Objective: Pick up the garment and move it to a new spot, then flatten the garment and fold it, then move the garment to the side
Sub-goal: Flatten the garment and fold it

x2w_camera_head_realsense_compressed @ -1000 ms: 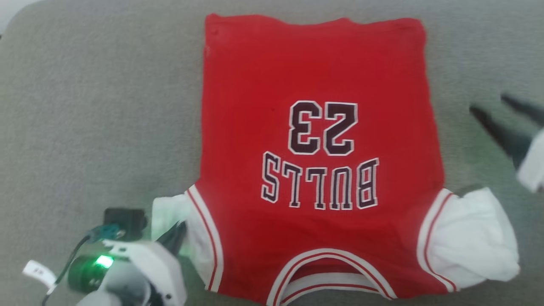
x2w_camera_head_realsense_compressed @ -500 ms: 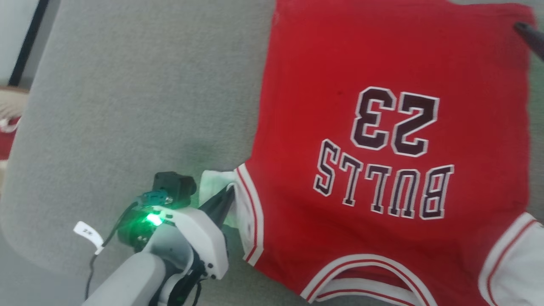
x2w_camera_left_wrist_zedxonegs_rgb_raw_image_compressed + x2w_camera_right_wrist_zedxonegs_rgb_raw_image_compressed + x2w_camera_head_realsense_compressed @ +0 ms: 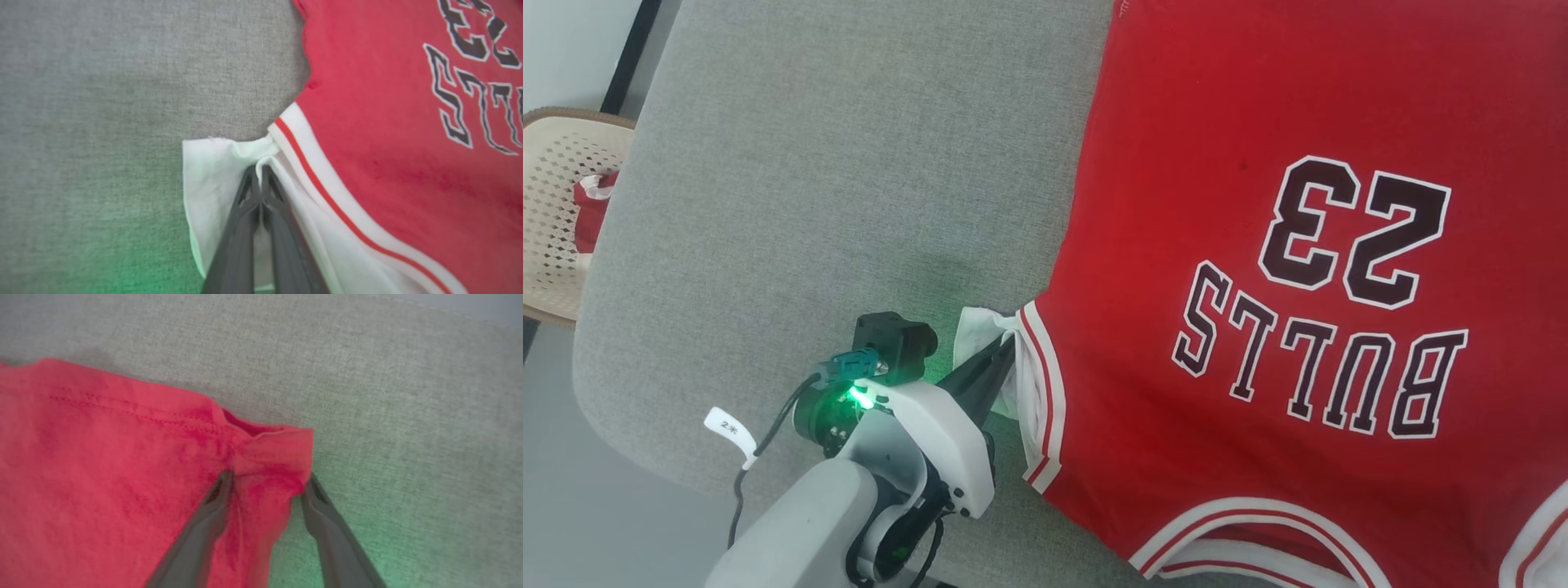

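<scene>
The folding step is judged to be in hand: the garment (image 3: pixel 1258 245) is laid flat, lettering up, on the grey surface (image 3: pixel 833 163). The left hand (image 3: pixel 258 170) is clamped narrow on the white sleeve (image 3: pixel 208 175), with the red body spread ahead of it and to its right. The right hand (image 3: pixel 267 477) is set astride the red hem corner (image 3: pixel 278 449), fingers apart with bunched cloth between them. A firm pinch is called for before any lift. Bare surface is seen outward of the left hand, bounded further out by a rounded edge and a cream basket (image 3: pixel 556 188).

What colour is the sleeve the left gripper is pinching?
White sleeve, beside red-and-white trim; left wrist view shows it best.
</scene>
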Tool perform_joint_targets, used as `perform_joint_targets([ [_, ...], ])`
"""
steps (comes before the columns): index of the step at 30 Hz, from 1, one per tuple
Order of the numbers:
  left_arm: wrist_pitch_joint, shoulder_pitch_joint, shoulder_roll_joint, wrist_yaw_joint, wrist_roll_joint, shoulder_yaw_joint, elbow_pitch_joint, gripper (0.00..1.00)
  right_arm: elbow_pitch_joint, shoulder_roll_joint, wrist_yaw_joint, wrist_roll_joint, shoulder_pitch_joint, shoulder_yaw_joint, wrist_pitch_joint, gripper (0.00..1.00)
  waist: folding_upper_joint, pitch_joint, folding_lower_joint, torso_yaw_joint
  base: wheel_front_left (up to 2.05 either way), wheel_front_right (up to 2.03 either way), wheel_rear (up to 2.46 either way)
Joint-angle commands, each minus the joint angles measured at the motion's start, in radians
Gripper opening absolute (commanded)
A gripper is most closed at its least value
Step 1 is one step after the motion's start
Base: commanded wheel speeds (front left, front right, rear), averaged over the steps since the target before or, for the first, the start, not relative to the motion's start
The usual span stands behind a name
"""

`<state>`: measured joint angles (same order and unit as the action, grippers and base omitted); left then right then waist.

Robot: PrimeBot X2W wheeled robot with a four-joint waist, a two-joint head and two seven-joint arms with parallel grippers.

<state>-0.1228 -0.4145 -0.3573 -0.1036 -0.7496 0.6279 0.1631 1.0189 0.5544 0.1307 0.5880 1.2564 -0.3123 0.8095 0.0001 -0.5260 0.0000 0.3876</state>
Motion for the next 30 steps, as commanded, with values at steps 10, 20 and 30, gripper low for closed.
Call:
perform_joint_targets([
  [10,0.019,-0.008,-0.035,-0.027,-0.020,-0.044,0.105,0.00,-0.026,-0.024,0.000,0.054,-0.091,-0.054,0.013,0.00,-0.0001,0.054,0.0000,-0.081,0.00,0.00,0.00],
  [20,0.026,0.028,-0.108,-0.041,-0.033,-0.090,0.081,0.00,-0.392,0.036,0.000,0.221,-0.286,-0.164,0.006,0.00,-0.0001,0.125,0.0000,-0.229,0.00,0.00,0.00],
  [30,0.014,0.067,-0.167,-0.059,-0.041,-0.119,0.035,0.00,-0.738,0.117,0.000,0.337,-0.644,-0.079,-0.033,0.00,-0.0001,0.163,0.0000,-0.335,0.00,0.00,0.00],
])
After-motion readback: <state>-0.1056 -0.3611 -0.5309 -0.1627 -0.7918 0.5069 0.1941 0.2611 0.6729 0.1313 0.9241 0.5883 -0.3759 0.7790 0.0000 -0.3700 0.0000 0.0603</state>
